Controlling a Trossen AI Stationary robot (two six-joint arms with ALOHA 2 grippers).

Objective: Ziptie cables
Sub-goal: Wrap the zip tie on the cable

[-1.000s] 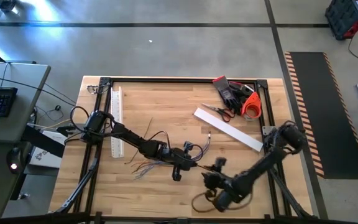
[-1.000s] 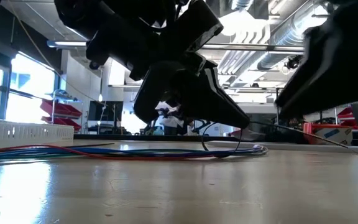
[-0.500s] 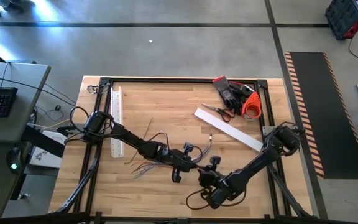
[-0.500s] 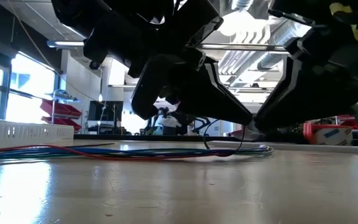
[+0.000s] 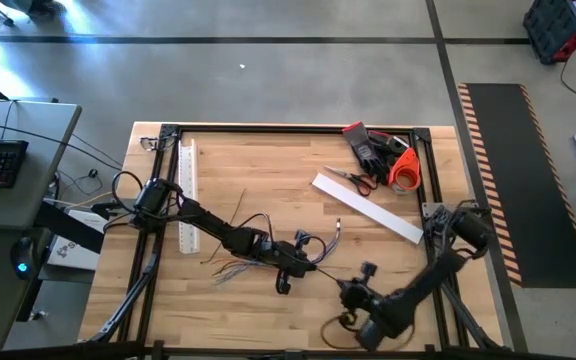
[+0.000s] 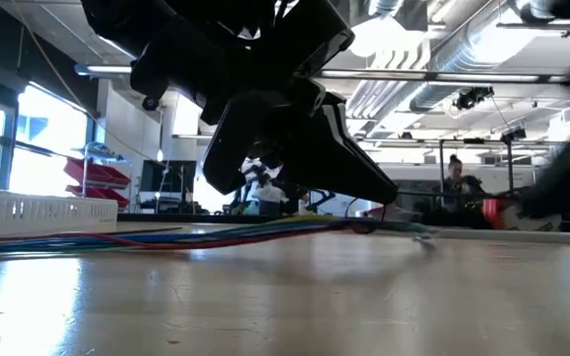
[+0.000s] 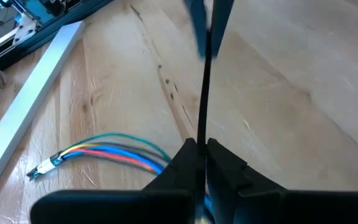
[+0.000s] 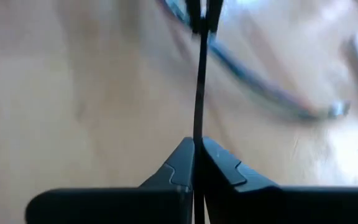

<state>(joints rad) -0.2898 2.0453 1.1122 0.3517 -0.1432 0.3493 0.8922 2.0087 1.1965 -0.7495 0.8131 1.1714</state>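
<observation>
Right gripper sits at the near edge of the table, jaws clamped on one end of a ziptie; in its wrist view the thin dark strip runs straight out from between its fingers. Just beyond it, mid-table, the left gripper is clamped on the same strip from the other side, the strip rising dead straight between its fingers. So the ziptie looks pulled taut between the two arms. The cables lie under and beside the left gripper: a limp bundle of blue, grey and reddish wires, frayed ends fanned out toward the left side, another end bent round in the left wrist view. Handling guess: the strip is light, stiff along its length, probably slick, so pinch close to the tail and pull in line, not sideways. The cables are soft and will splay, so cinch where the bundle is tight, away from the frayed ends. Farther back: white duct at left, white bar, scissors, gloves and orange tape roll at the far right corner.
</observation>
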